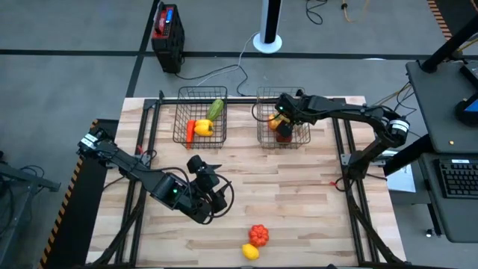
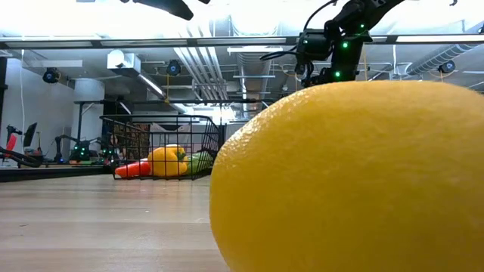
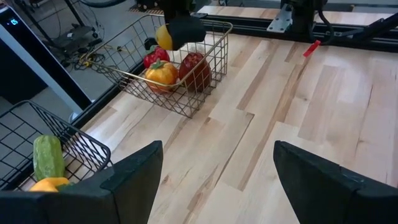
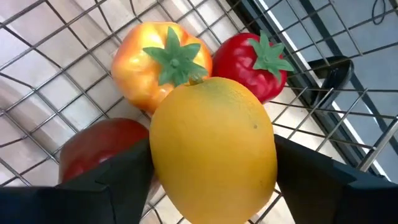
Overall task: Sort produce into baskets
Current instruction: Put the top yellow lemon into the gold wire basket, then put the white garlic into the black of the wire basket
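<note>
My right gripper (image 4: 214, 171) hangs over the right wire basket (image 1: 300, 136) at the table's far side, shut on a yellow citrus fruit (image 4: 211, 143). Under it in that basket lie a yellow-orange tomato (image 4: 163, 62), a red tomato (image 4: 255, 56) and a dark red apple (image 4: 99, 146). The left basket (image 1: 181, 112) holds a green cucumber (image 1: 216, 109), a yellow pepper (image 1: 203, 128) and an orange carrot (image 1: 190, 131). My left gripper (image 3: 217, 165) stays open above the table's middle, with nothing between its fingers. My right gripper pinches the yellow citrus fruit by two opposite sides (image 4: 163, 163) between its two fingers (image 4: 121, 183). The fingers slant down from above. The fruit is lifted clear, above the produce in the right basket.
A red pepper (image 1: 258, 234) and a lemon (image 1: 250, 252) lie on the wood near the table's front edge; the lemon fills the low view (image 2: 348, 181). Black frame rails (image 1: 340, 149) run along the table's sides and back. Bare wood lies between the baskets and the front.
</note>
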